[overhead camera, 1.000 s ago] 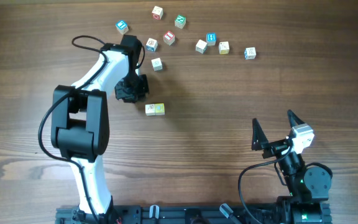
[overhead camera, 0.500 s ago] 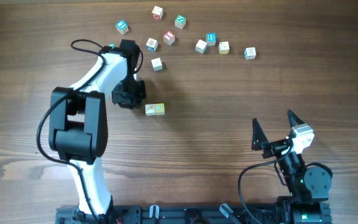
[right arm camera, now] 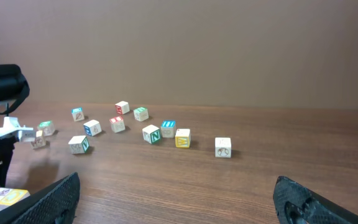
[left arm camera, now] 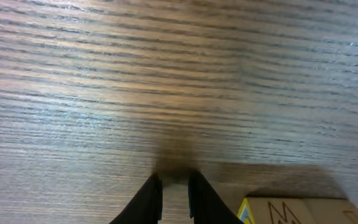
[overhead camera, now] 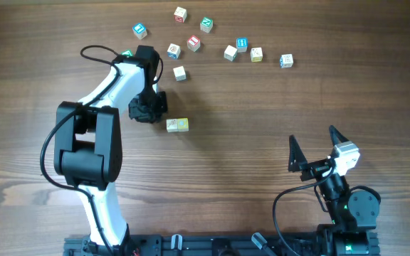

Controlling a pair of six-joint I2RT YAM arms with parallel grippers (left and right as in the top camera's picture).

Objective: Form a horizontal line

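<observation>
Row: two small wooden letter cubes, white and pale yellow point(overhead camera: 177, 125), are sitting touching, mid-way across the brown wood-grain worktop point(overhead camera: 276, 99); the rest of the line is still missing.
Left pincer point(left arm camera: 174, 194): sitting low just beside them, nearly closed, gripping nothing.
Right pincer point(overhead camera: 312, 136): waiting wide open, empty.
Risk: a sideways move could be knocking the pair askew.
Writing: possibly a W on the yellow cube.

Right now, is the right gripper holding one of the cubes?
No, the right gripper stands open and empty, well away from the cubes.
</observation>
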